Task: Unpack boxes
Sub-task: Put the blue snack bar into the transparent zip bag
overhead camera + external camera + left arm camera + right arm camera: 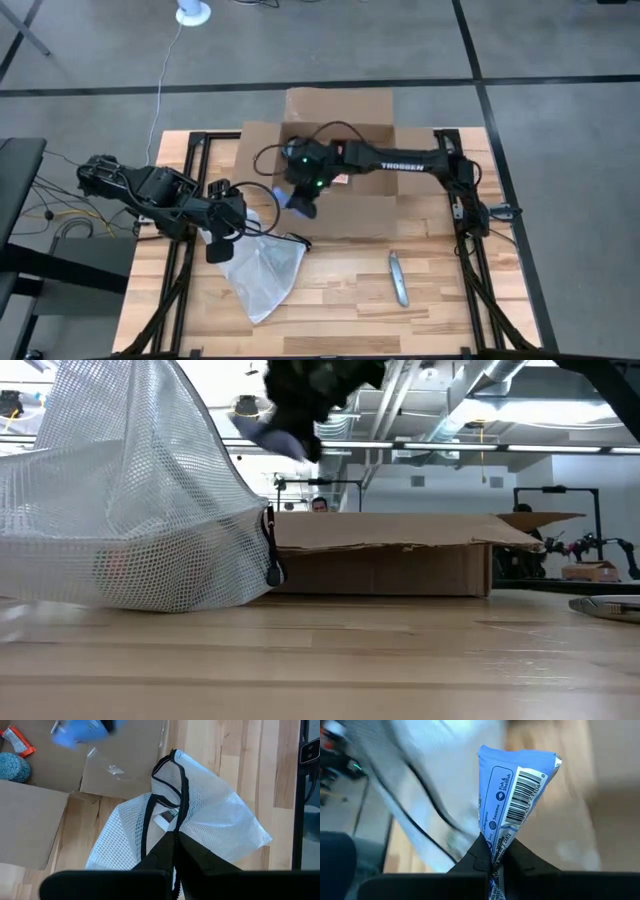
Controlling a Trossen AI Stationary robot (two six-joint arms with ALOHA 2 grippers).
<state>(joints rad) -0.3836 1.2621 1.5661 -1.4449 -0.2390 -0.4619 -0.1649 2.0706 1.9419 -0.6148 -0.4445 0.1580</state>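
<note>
The brown cardboard box (340,150) stands open at the table's far middle, flaps spread. My right gripper (302,205) hangs over the box's near-left flap, shut on a blue packet (515,795) with a barcode. In the low view the packet (270,432) is high above the table. My left gripper (226,228), to the left of the box, is shut on a white mesh bag (265,270) with a black zipper edge. The mesh bag (130,510) rises like a tent. My left gripper pinches the mesh bag's black zipper edge (176,827) between its two fingers, at the bag's opening. That end is lifted, and the rest of the bag (262,290) lies on the table toward the near edge. My right gripper pinches the blue packet's narrow end (495,851) between its two fingertips. The packet is lifted clear of the box and the table.
A grey utility knife (398,278) lies on the wood to the right of the bag. Inside the box I see a teal thing (12,767) and an orange packet (20,742). The near right part of the table is bare wood.
</note>
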